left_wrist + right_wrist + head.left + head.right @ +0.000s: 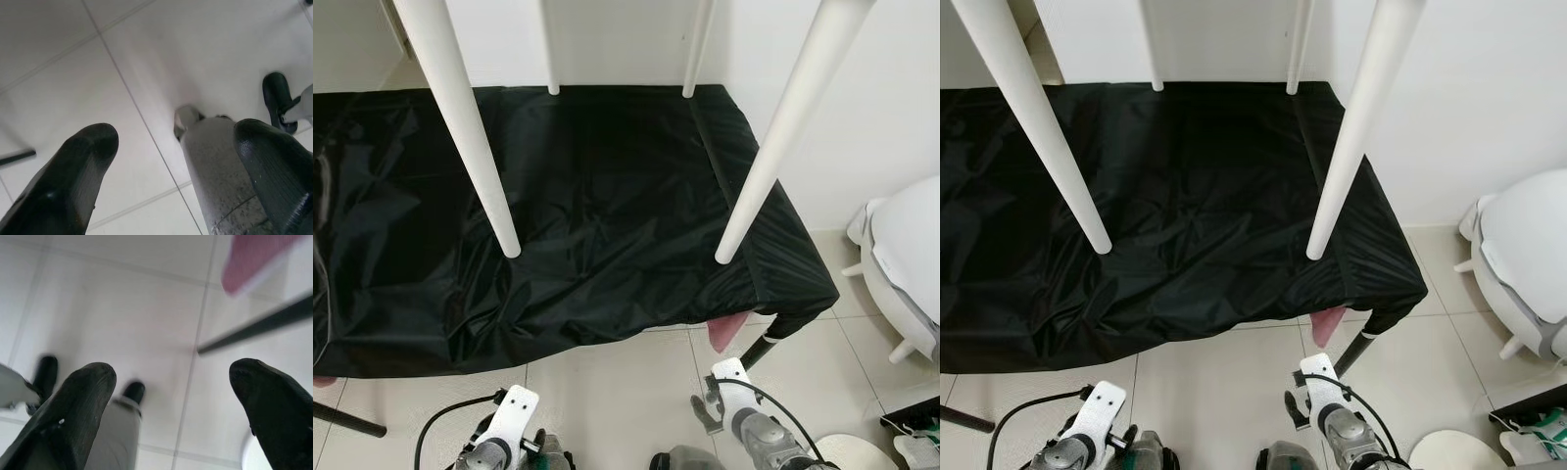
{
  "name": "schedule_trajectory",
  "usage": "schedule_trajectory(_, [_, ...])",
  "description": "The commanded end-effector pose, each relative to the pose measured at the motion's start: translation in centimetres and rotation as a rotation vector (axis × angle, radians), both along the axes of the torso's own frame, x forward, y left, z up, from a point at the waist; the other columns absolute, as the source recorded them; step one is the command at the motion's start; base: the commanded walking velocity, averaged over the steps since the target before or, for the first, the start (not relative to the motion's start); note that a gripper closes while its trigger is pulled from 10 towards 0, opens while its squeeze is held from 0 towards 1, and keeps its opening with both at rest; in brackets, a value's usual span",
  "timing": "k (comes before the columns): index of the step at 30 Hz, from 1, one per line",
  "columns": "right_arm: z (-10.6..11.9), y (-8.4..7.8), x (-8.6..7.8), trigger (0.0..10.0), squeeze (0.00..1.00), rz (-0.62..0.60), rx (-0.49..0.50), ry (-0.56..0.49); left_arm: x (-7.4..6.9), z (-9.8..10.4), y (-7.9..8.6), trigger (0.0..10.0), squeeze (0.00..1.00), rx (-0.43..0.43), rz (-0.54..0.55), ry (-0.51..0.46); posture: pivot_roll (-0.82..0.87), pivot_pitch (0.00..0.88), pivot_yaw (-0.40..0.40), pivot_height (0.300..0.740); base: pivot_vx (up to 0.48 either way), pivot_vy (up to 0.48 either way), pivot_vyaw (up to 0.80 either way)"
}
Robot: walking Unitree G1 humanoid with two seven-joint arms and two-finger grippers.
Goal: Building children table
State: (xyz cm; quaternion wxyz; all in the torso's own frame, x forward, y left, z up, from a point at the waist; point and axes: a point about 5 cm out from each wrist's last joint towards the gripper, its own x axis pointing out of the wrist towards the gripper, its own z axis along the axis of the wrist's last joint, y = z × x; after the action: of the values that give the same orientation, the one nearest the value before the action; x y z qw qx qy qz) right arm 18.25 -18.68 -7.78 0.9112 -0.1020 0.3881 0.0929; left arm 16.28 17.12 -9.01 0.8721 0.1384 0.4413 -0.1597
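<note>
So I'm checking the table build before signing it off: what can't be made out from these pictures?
- Tabletop and leg joints: the four white legs run out of the head views' top edge.
- What lies under the black cloth: covered; a pink corner peeks out.
- White object at right: cut by the frame edge.
- Floor in the right wrist view: blurred; the open right gripper and open left gripper hold nothing.
</note>
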Motion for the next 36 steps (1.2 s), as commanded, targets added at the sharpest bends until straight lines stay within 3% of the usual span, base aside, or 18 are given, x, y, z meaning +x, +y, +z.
schedule_trajectory(1, [-0.4,0.1,-0.7,10.0,0.00,-0.009,0.000,0.033,-0.5,-0.3,0.9,10.0,0.00,0.130,0.086,-0.017,-0.07,0.026,0.016,0.740,0.000,0.000,0.00])
schedule_trajectory(13, [-0.5,0.2,-0.7,10.0,0.00,-0.011,-0.093,0.025,0.0,-0.2,0.2,10.0,0.00,0.149,0.167,-0.038,-0.03,0.000,0.000,0.740,0.000,0.000,0.00])
schedule_trajectory(18, [-0.4,-0.1,-0.6,10.0,0.00,-0.050,-0.087,0.005,0.4,0.0,0.4,10.0,0.00,0.173,0.186,-0.054,-0.01,0.000,0.009,0.740,0.000,0.000,0.00])
schedule_trajectory(23, [-0.4,-0.1,-0.6,10.0,0.00,-0.053,-0.074,0.019,1.0,0.3,0.5,10.0,0.00,0.210,0.168,-0.085,-0.01,0.000,0.002,0.740,0.000,0.000,0.00])
schedule_trajectory(27, [-0.4,0.4,-0.4,10.0,0.00,0.013,-0.074,0.032,1.5,0.5,0.5,10.0,0.00,0.246,0.135,-0.120,-0.01,0.000,-0.002,0.740,0.000,0.000,0.00])
schedule_trajectory(29, [-0.4,0.7,-0.2,10.0,0.00,0.033,-0.067,0.039,2.0,0.7,0.2,10.0,0.00,0.184,0.137,-0.106,-0.01,0.000,0.001,0.740,0.000,0.000,0.00])
schedule_trajectory(36, [-0.5,0.8,-0.2,10.0,0.00,0.014,-0.025,0.070,2.0,0.5,-0.2,10.0,0.00,0.108,0.170,-0.060,-0.02,0.000,0.006,0.740,0.000,0.000,0.00])
